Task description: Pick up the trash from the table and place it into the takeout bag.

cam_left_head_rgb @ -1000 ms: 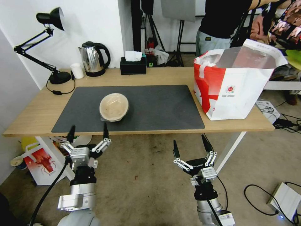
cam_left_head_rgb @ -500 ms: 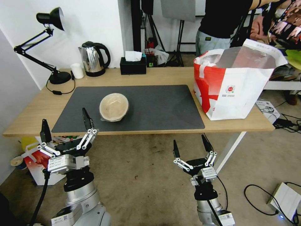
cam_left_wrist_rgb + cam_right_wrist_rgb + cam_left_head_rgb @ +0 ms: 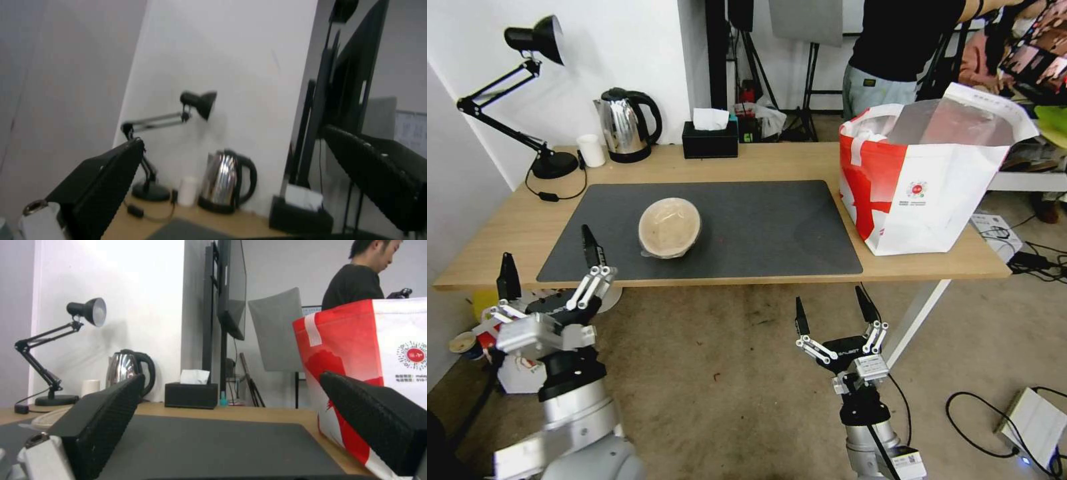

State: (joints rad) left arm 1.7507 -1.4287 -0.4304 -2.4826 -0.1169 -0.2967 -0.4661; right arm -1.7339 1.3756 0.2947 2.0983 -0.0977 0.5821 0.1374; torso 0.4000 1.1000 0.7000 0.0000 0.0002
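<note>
Currently the long light-wood table (image 3: 500, 233) on white legs spans the middle of the head view, carrying a large dark grey rectangular mat (image 3: 760, 230). At the right end of the table stands the large boxy white takeout bag (image 3: 954, 200) with a red side panel and silver foil lining, its mouth open upward.

The one piece of trash seen on the table, a round beige bowl (image 3: 670, 227), rests on the mat left of centre, well apart from the bag. Being round, it offers no long axis to align with.

The left pincer (image 3: 548, 265) hangs at the lower left of the frame, raised well above the table's front edge, fingers spread wide and holding nothing. The bowl lies ahead and to the right of it, beyond the edge. The right pincer (image 3: 830, 319) sits at lower centre, in front of the table, likewise wide open and empty, nearer the bag than the bowl.

Judgement: the left pincer is the nearer to the bowl, so the pick falls to it.
</note>
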